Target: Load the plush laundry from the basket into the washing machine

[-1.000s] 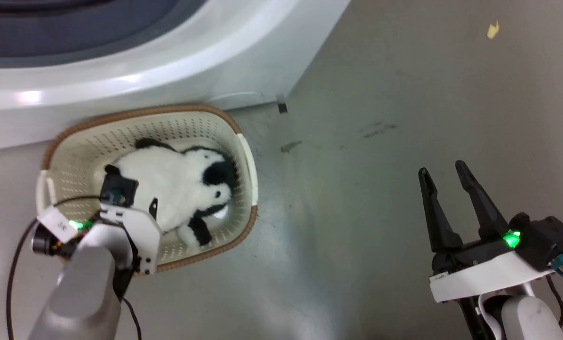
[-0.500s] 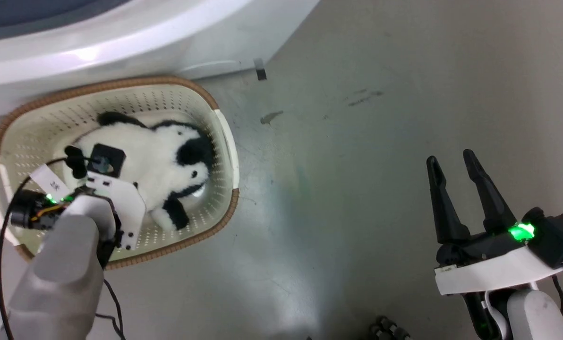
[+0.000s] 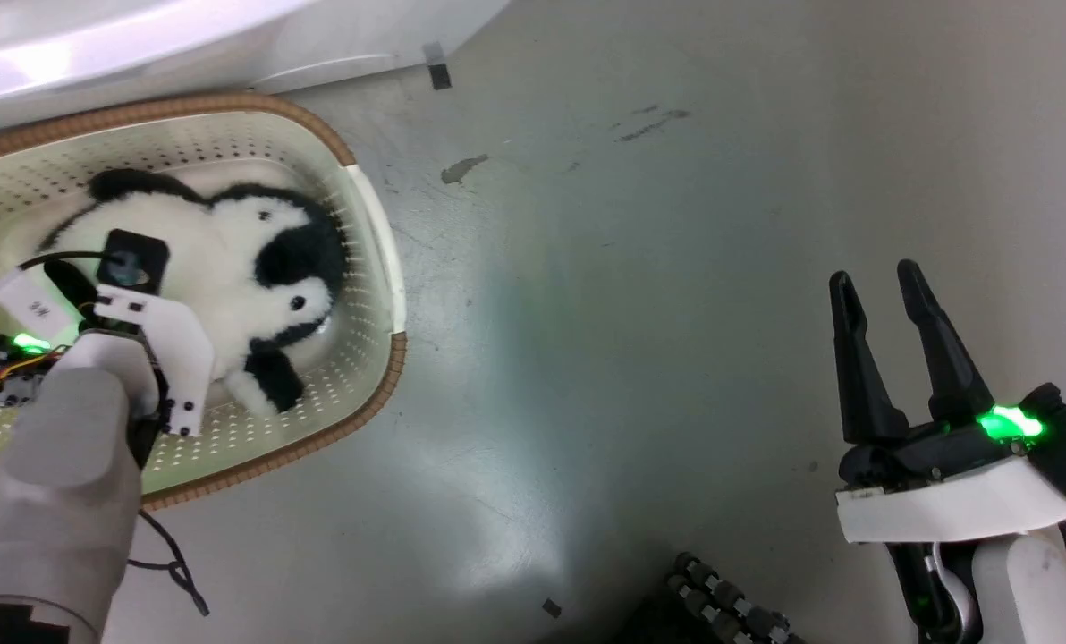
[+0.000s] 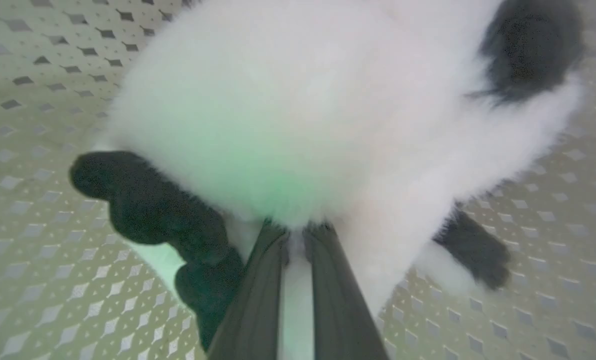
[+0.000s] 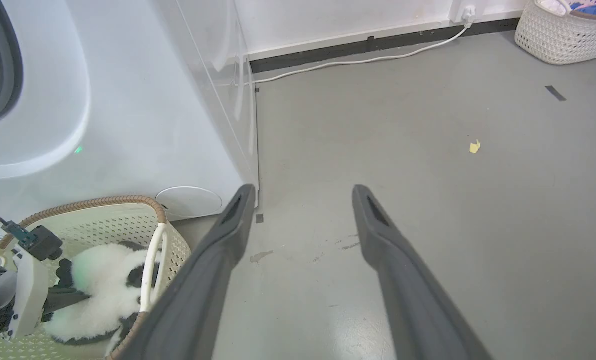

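Fingers (image 4: 258, 295) of left gripper (image 4: 295, 232) tight on plush laundry (image 4: 303, 110)

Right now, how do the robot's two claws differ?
The left claw is pinched shut on the plush penguin; the right claw is spread open, holding nothing. The left claw reaches into the basket; the right claw hangs over the floor. Both have two dark fingers.

Nothing is reading clearly, for a small white tag (image 3: 32, 302) hanging on a black cable (image 3: 41, 261) is carrying dark marks too blurred to make out.
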Robot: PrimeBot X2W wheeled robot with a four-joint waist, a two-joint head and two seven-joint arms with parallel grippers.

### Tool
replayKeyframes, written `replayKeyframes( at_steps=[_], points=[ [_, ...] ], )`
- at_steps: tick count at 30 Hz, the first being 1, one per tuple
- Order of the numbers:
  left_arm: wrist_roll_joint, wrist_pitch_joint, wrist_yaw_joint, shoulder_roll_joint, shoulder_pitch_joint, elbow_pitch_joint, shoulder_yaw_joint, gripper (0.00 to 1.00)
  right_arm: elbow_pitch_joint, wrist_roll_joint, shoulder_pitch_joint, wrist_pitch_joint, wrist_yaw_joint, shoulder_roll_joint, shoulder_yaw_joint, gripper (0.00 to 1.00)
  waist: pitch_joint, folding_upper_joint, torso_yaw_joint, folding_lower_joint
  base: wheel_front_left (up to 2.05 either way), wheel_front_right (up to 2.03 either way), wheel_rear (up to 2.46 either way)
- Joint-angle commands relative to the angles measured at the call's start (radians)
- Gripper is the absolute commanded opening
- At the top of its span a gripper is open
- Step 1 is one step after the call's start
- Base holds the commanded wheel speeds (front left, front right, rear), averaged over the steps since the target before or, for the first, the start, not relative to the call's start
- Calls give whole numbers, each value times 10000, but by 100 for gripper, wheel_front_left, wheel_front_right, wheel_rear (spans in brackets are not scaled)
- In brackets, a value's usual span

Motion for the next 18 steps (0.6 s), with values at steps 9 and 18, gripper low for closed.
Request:
replayKeyframes(
  at_steps=[9,18],
  points=[
    [-1104,-1686,26,-81,210,977,421,0,329,-179,-520,-243,-9,-10,44,100,-861,-1,47,0,0,0,0],
    [-1520,-3533,-201,-1170,1405,772,453,0,747,-1001,73,-243,-9,-10,-405,100,-3302,-1,1188,0,0,0,0]
  ],
)
